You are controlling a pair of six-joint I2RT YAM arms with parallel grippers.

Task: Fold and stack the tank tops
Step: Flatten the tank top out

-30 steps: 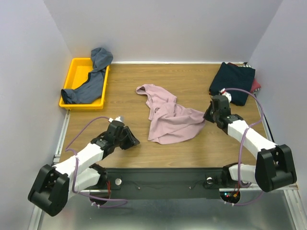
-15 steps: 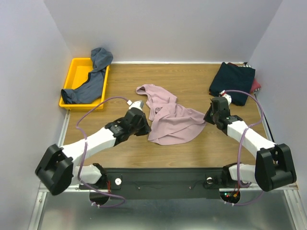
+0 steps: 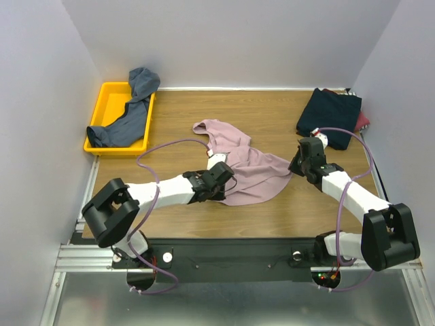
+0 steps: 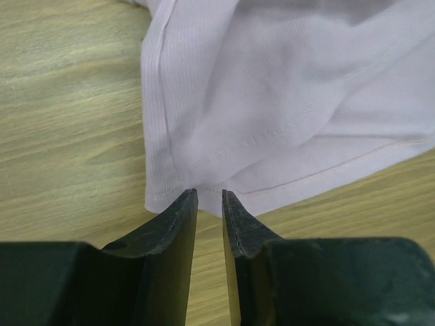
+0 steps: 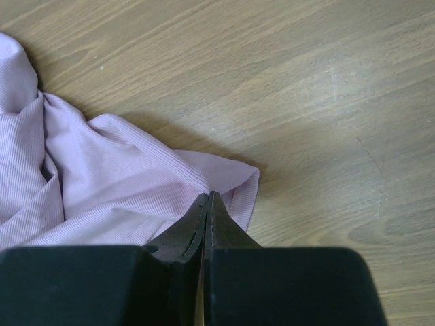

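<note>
Status: the pink tank top (image 3: 248, 166) lies crumpled mid-surface, toward the near edge. The right gripper (image 5: 208, 197) is clamped on its right-hand corner, jaws pressed together with fabric pinched between. The left gripper (image 4: 209, 193) sits at the near-left hem corner, jaws a narrow slit apart; wood shows between them, nothing caught yet.

Risk: closing from here may take only the outermost lip of the hem, or a single layer — the cloth would then slip free when the arms spread it.

The blue-grey tank top (image 3: 126, 119) hangs over the yellow tray (image 3: 109, 95) at the far-left corner; the navy tank top (image 3: 329, 115) lies at the far-right corner
</note>
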